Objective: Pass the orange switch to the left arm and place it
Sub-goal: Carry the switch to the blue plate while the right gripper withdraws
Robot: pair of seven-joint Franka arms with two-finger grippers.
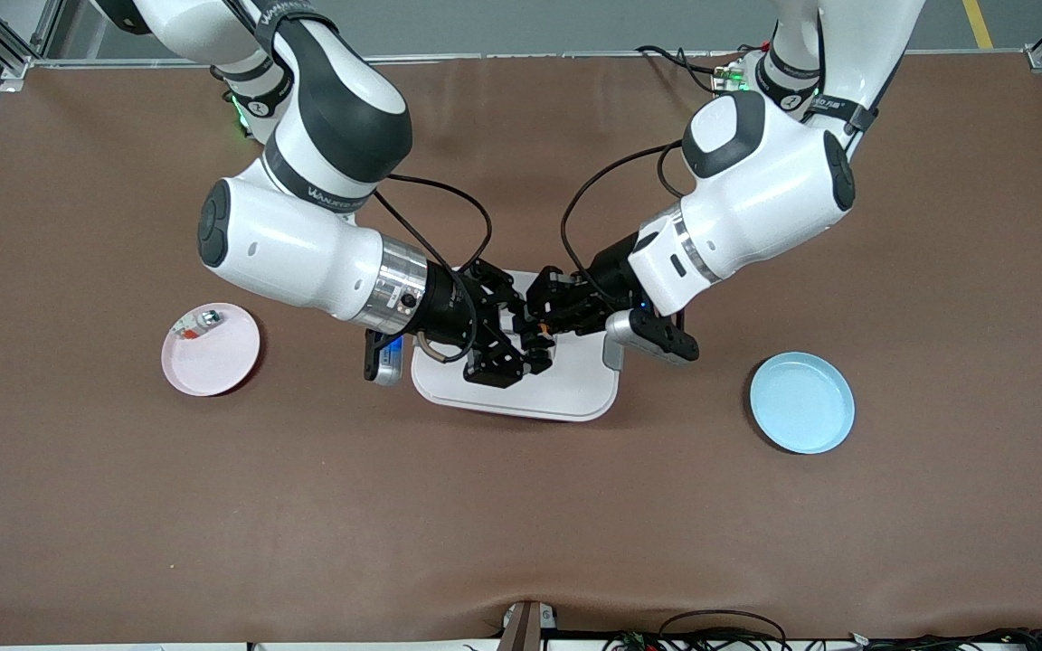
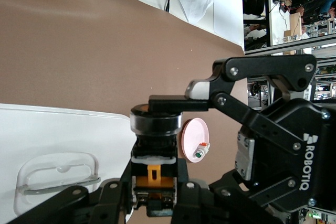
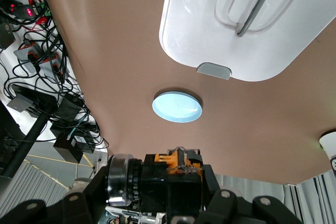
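Observation:
The orange switch (image 1: 539,328) hangs in the air over the white box (image 1: 575,389), held between both grippers. My left gripper (image 1: 546,315) reaches in from the left arm's end and is shut on the switch's black and orange body (image 2: 153,174). My right gripper (image 1: 521,348) comes from the right arm's end and is shut on the same switch (image 3: 168,179). In the left wrist view one of the right gripper's fingers (image 2: 178,103) lies against the switch's round ringed cap. The box lid's recessed handle (image 2: 58,174) shows below.
A pink plate (image 1: 211,362) with a small silver-and-red item (image 1: 198,323) lies toward the right arm's end. A blue plate (image 1: 801,402) lies toward the left arm's end. Brown table surface surrounds the box. Cables run along the table's edge nearest the front camera.

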